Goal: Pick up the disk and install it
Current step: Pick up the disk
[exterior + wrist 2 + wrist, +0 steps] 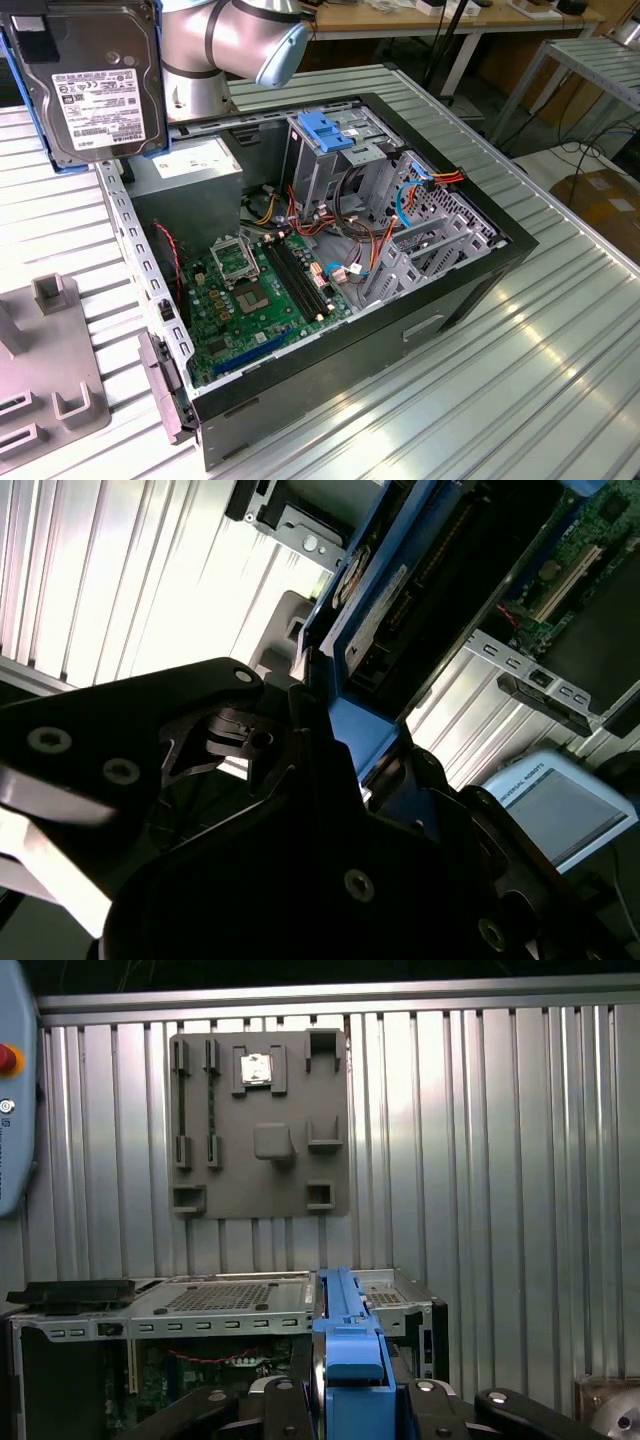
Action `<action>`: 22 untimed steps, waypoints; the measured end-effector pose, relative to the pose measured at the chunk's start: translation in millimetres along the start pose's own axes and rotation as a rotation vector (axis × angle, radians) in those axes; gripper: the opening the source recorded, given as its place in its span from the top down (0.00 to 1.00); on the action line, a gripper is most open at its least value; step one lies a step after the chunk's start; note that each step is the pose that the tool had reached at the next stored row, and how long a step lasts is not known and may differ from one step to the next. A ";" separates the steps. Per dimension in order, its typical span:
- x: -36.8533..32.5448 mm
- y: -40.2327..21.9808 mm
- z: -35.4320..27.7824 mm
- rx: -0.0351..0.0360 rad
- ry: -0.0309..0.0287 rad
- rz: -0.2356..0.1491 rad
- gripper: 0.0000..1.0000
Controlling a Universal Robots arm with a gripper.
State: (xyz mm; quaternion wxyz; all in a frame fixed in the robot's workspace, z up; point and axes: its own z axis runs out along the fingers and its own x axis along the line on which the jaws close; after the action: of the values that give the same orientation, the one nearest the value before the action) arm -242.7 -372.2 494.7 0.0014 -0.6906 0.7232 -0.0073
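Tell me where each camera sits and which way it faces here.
Exterior view: off the arm, high up, looking down into the open computer case; an arm joint and the held-up disk show.
First wrist view: on the wrist, looking along the disk's blue edge, past the gripper, at the grey fixture plate.
Second wrist view: on the wrist, over the gripper's black body, toward the motherboard.
Shared: both wrist views show the gripper shut on the disk.

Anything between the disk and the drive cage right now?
Nothing visible. The gripper holds the disk in the air, clear of the open case, and the space over to the cage looks free. A blue clip sits on top of the cage and cables hang beside it.
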 end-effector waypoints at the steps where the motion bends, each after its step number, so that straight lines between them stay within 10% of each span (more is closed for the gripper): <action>1: -0.1 -2.7 0.0 0.0000 0.0000 0.000 0.63; 11: -0.8 -21.2 0.3 0.0001 0.0000 0.000 0.63; 22: 14.4 -36.5 1.5 0.0000 0.0000 0.000 0.63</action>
State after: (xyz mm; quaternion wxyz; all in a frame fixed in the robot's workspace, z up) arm -206.9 -388.3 493.8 0.0014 -0.6906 0.7232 -0.0073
